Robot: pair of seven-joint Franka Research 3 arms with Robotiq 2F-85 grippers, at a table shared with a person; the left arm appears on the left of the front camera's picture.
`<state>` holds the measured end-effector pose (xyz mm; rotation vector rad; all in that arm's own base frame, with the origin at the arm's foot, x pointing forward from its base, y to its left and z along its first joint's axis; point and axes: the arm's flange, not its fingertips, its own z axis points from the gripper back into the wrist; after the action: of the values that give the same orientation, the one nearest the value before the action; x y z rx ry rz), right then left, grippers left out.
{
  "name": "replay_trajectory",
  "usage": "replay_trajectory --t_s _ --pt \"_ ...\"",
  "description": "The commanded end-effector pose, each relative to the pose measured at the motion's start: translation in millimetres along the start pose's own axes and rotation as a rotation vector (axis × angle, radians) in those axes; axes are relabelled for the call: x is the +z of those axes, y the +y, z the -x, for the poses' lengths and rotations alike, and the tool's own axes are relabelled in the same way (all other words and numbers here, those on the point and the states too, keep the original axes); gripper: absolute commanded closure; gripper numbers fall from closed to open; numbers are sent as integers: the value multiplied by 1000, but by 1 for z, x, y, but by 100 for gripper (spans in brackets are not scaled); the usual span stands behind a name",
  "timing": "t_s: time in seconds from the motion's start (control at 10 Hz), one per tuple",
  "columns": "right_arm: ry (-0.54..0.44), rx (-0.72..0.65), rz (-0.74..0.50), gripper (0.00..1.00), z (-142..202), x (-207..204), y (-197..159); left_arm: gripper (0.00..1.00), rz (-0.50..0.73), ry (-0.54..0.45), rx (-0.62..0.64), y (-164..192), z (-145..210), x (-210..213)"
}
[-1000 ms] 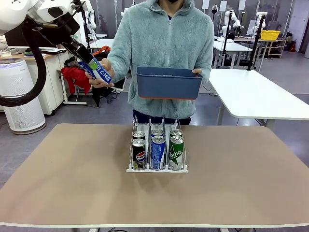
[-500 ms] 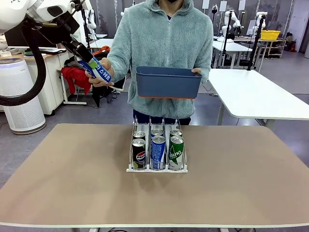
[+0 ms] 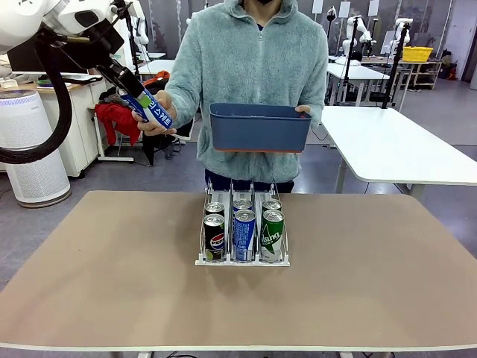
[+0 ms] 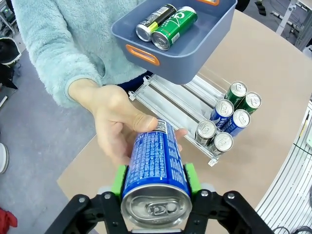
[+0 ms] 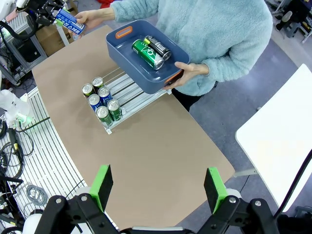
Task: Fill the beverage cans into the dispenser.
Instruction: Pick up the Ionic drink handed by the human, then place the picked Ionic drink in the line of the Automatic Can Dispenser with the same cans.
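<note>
High at the left, my left gripper [image 3: 136,99] is shut on a blue-and-white can [image 3: 154,110]. The person's hand [image 3: 158,119] still holds that can's far end. In the left wrist view the can [image 4: 155,165] sits between my green pads [image 4: 118,179]. The dispenser [image 3: 242,262] stands mid-table with several cans at its front: a Pepsi [image 3: 215,237], a blue one [image 3: 244,234] and a green one [image 3: 272,236], with more behind. My right gripper [image 5: 158,187] hangs open high over the table, holding nothing.
The person's other hand holds a dark blue bin [image 3: 259,127] above the dispenser's far end. In it lie a green can [image 4: 174,27] and a black can [image 4: 155,22]. The rear halves of the dispenser's lanes [image 4: 170,105] are bare.
</note>
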<state>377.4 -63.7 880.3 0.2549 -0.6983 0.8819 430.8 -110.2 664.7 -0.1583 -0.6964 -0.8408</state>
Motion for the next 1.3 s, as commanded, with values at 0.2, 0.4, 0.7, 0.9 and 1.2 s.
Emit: replay_trajectory --t_s 0.2,0.4,0.7,0.9,1.2 --pt "1 2 -1 0 0 0 1 91 -7 -6 -3 0 0 3" --pt "1 2 -1 0 0 0 1 91 -7 -6 -3 0 0 3" --pt "1 2 -1 0 0 0 1 91 -7 -6 -3 0 0 3" --pt "1 2 -1 0 0 0 1 91 -7 -6 -3 0 0 3" --pt "1 2 -1 0 0 0 1 91 -7 -6 -3 0 0 3"
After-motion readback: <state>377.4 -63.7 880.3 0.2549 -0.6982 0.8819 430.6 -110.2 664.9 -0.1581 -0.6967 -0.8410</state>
